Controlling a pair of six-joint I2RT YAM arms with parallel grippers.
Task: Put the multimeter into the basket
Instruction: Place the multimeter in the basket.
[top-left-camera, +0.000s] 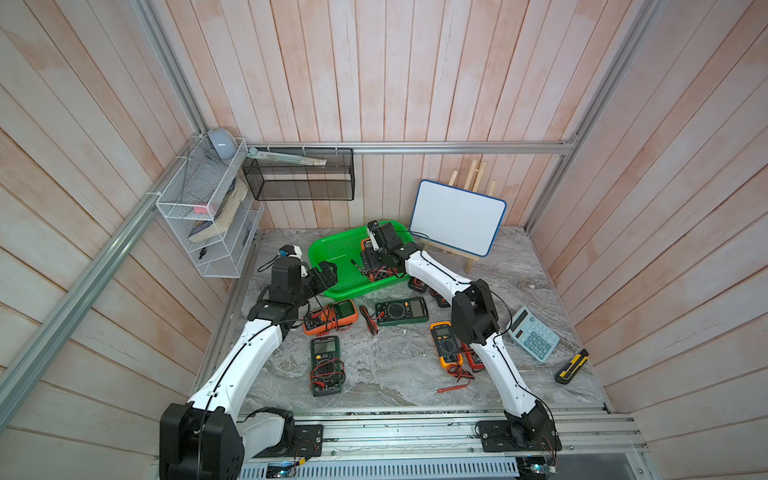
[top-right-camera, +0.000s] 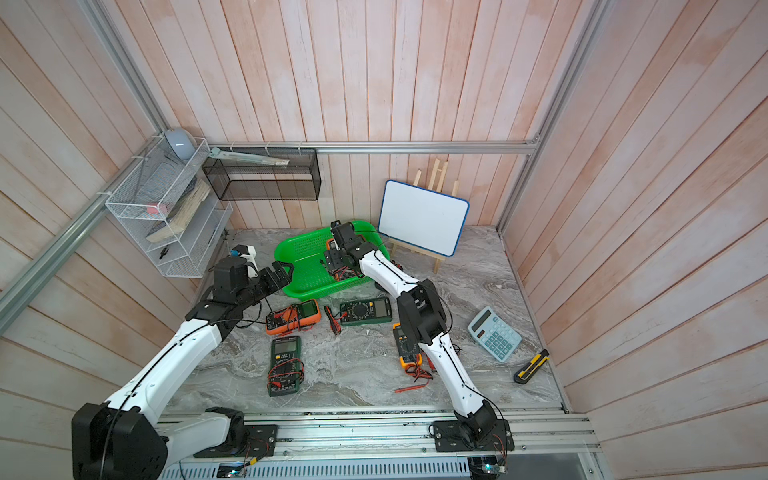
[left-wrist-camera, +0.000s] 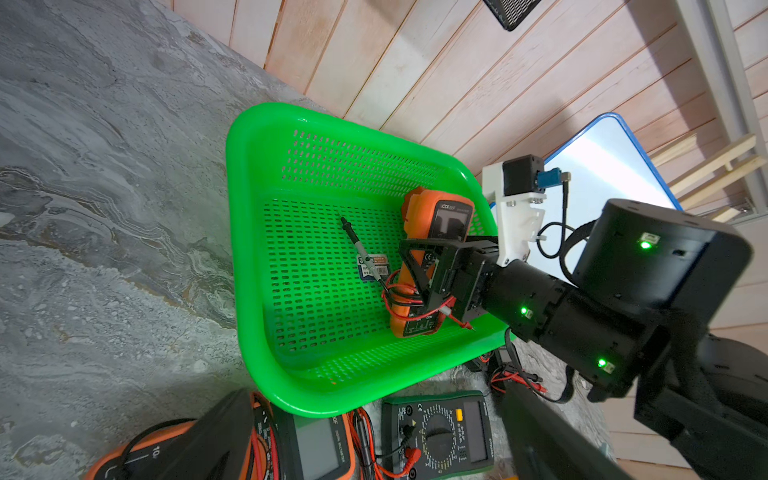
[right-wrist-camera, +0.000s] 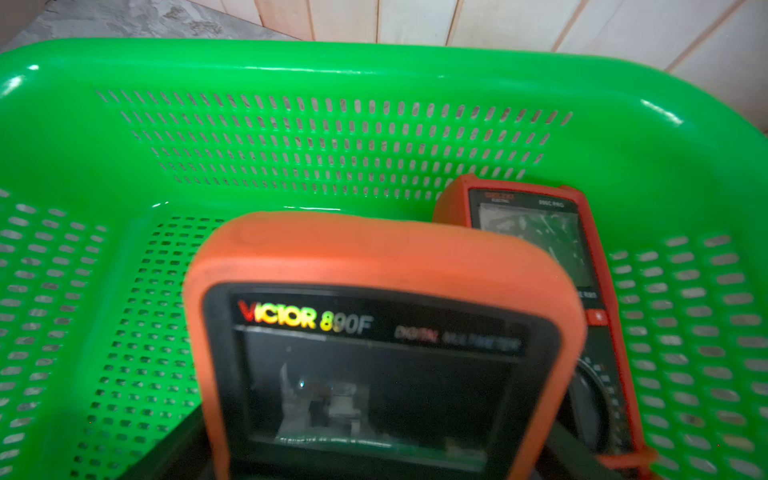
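- The right claw (left-wrist-camera: 422, 270) reaches down into the basket (left-wrist-camera: 249, 249), which sits at the far middle of the worktop (top-left-camera: 374, 374). Its jaws stand either side of the orange multimeter (left-wrist-camera: 440, 216), about midway along the case, probably the steadiest place to carry a long, flat body.
- That multimeter is inside the basket, towards its right side, on or just over the perforated floor. I cannot tell whether the jaws press on it or merely stand beside it.
- A red lead (left-wrist-camera: 399, 299) is wound round the case, likely so that it travels with the meter. A black probe (left-wrist-camera: 356, 239) lies loose across the basket floor, over a small sticker (left-wrist-camera: 372, 268).
- A second orange meter (right-wrist-camera: 536, 232) lies just beyond it in the basket, so this spot looks chosen to set the two side by side.
- The left claw (top-left-camera: 326, 275) hangs open and empty by the basket's near-left corner, clear of the other arm.
- "VICTOR 890F" can be read on the multimeter's face in the right wrist view. The line beside it seems to say "DIGITAL MULTIMETER" but is blurred. The print on the sticker and on the second meter cannot be read.
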